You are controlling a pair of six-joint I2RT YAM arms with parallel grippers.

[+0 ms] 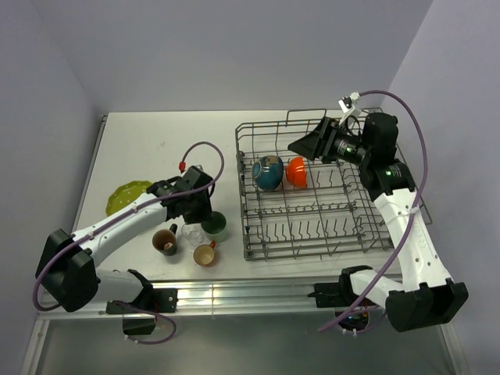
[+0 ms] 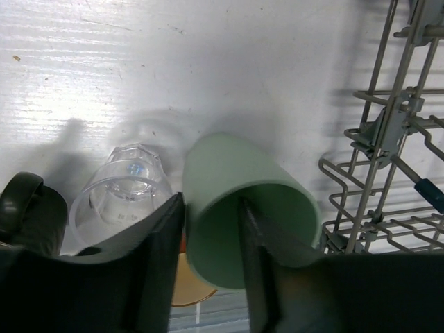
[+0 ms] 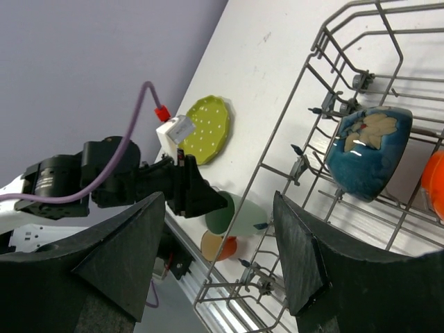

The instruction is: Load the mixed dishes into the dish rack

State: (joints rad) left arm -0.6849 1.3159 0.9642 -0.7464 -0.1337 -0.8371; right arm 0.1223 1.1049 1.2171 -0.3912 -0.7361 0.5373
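My left gripper (image 1: pixel 205 212) is closing on the wall of the pale green cup (image 1: pixel 216 226), one finger inside and one outside (image 2: pixel 211 236). The cup (image 2: pixel 243 201) is upright, low by the dish rack's (image 1: pixel 312 187) near-left corner. The clear glass (image 2: pixel 121 191), dark brown mug (image 1: pixel 166 241) and small orange cup (image 1: pixel 205 255) stand close by. The blue bowl (image 1: pixel 268 173) and orange-red bowl (image 1: pixel 295 171) sit in the rack. The yellow-green plate (image 1: pixel 129 195) lies at the left. My right gripper (image 1: pixel 303 145) is open and empty above the rack's back.
The rack's wire wall (image 2: pixel 388 139) is right of the green cup. The table's near edge and a metal rail (image 1: pixel 234 297) run just in front of the cups. The right wrist view shows the blue bowl (image 3: pixel 368 152) and the plate (image 3: pixel 205 128).
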